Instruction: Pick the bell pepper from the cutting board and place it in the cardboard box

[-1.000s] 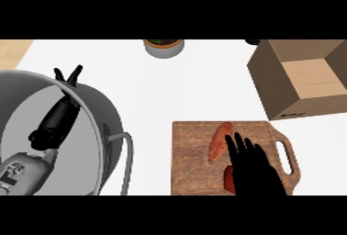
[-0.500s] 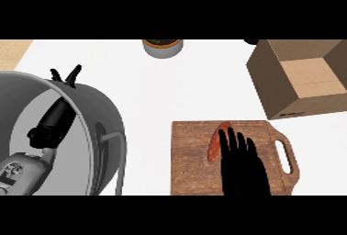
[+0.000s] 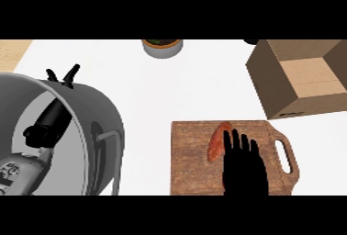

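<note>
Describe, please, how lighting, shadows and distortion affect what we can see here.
Head view: even light, no glare; the black right hand reads as a flat silhouette over the cutting board, hiding the bell pepper; the cardboard box shows inner walls differing in shade; the left forearm looms oversized near the camera.

Right hand (image 3: pixel 244 170) farther forward over the bell pepper (image 3: pixel 217 142), fingers now closer together

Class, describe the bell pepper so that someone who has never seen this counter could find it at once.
Find the wooden cutting board with a handle slot, nearer the robot than the open cardboard box. On its lower half, hidden under the black right hand, lies the bell pepper. It is not the long and narrow orange-red thing beside the fingers.
</note>
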`<control>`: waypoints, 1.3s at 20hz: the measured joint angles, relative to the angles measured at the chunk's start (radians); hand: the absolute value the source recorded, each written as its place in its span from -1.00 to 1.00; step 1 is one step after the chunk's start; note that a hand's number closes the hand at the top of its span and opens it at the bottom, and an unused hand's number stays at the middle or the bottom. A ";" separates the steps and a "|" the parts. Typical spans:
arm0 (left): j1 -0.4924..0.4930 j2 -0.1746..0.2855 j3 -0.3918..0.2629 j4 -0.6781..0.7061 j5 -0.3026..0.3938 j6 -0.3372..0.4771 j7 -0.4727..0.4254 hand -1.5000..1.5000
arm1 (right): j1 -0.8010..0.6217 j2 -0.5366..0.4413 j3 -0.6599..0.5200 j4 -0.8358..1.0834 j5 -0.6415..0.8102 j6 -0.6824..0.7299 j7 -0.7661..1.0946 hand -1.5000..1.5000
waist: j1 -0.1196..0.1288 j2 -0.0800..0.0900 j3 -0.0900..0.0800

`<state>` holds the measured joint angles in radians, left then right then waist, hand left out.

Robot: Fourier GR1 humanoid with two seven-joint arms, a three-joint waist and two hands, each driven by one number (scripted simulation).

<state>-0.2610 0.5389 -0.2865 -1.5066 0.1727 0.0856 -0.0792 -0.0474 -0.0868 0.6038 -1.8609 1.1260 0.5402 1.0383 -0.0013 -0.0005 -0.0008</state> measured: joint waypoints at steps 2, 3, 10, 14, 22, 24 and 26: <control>-0.005 -0.004 0.018 0.009 0.001 -0.022 0.002 0.00 | 0.006 0.015 -0.012 0.012 0.013 0.006 -0.015 -1.00 | 0.000 0.000 0.000; -0.005 -0.018 0.017 0.017 -0.012 -0.020 -0.002 0.00 | 0.004 0.028 -0.013 0.021 0.019 0.004 -0.018 -1.00 | -0.001 0.000 0.000; -0.013 -0.057 0.043 0.020 -0.044 -0.044 0.020 0.00 | 0.060 0.035 -0.046 0.067 0.080 -0.012 -0.051 -1.00 | -0.002 0.000 0.000; 0.003 -0.073 0.054 0.010 -0.073 -0.054 0.021 0.00 | 0.085 0.033 -0.058 0.099 0.112 -0.039 -0.059 -1.00 | -0.001 0.000 0.000; 0.011 -0.118 0.106 -0.014 -0.124 -0.105 0.054 0.00 | 0.103 0.030 -0.095 0.167 0.120 -0.086 -0.133 1.00 | 0.000 0.000 0.000; 0.032 -0.122 0.117 -0.020 -0.132 -0.118 0.042 0.00 | 0.098 0.015 -0.086 0.181 0.123 -0.109 -0.173 1.00 | 0.001 0.000 0.000; 0.023 -0.129 0.129 -0.005 -0.137 -0.130 0.037 0.00 | 0.081 0.004 -0.076 0.185 0.140 -0.126 -0.194 1.00 | 0.000 0.000 0.000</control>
<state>-0.2380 0.4103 -0.1570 -1.5113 0.0356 -0.0448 -0.0425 0.0333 -0.0830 0.5276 -1.6756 1.2656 0.4140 0.8439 -0.0009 -0.0007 -0.0010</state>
